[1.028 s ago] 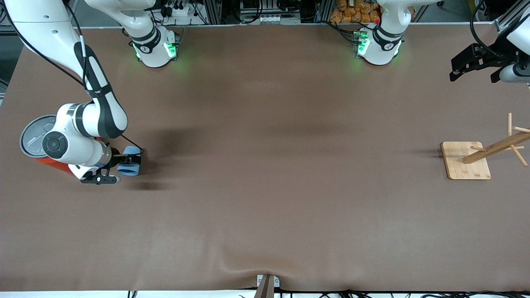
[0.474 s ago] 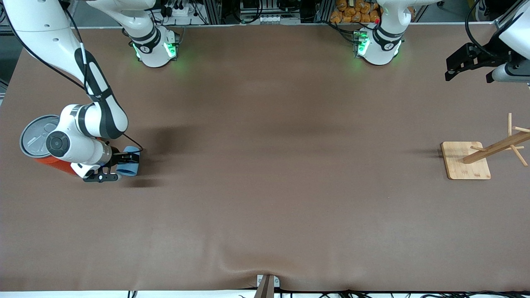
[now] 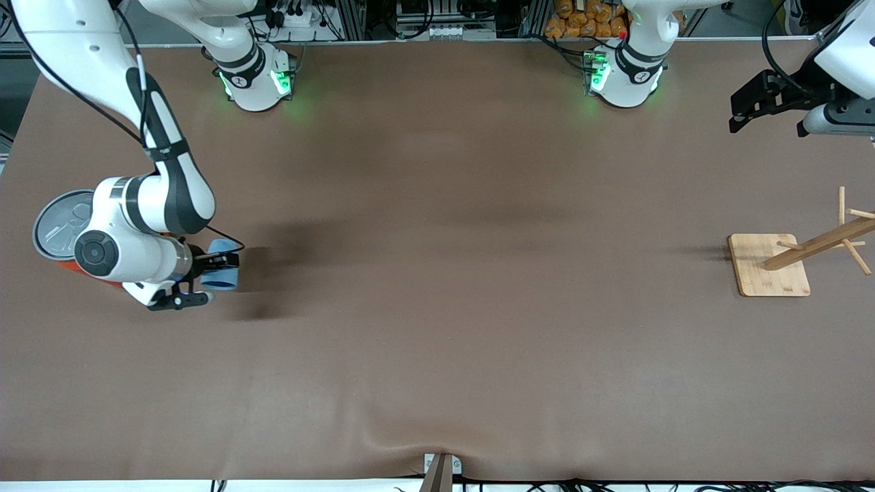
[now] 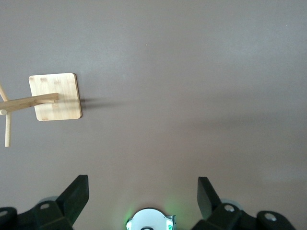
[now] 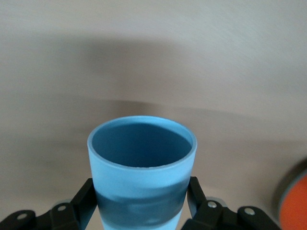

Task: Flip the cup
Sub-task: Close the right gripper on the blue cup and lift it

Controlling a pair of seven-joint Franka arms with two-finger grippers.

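Right gripper [image 3: 222, 270]: you had it clamped on the cup [image 3: 221, 273], one finger [image 5: 82, 203] on each side of it, low over the table [image 3: 437, 307] at the right arm's end
Cup: light blue, darker inside; you held it on its side in the front view, its mouth toward the front camera; in the right wrist view the open rim [image 5: 142, 142] faced the camera
Cup contact: I could not tell whether it touched the table
Orange can [image 3: 58, 229]: it stood upright with its grey lid up, just beside the right arm's wrist, partly hidden by it
Left gripper [image 3: 755, 106]: you kept it up in the air at the left arm's end, waiting; its fingers [image 4: 76, 194] stood wide apart with nothing between them
Wooden rack [image 3: 786, 263]: it stood on its square base at the left arm's end, well apart from the cup
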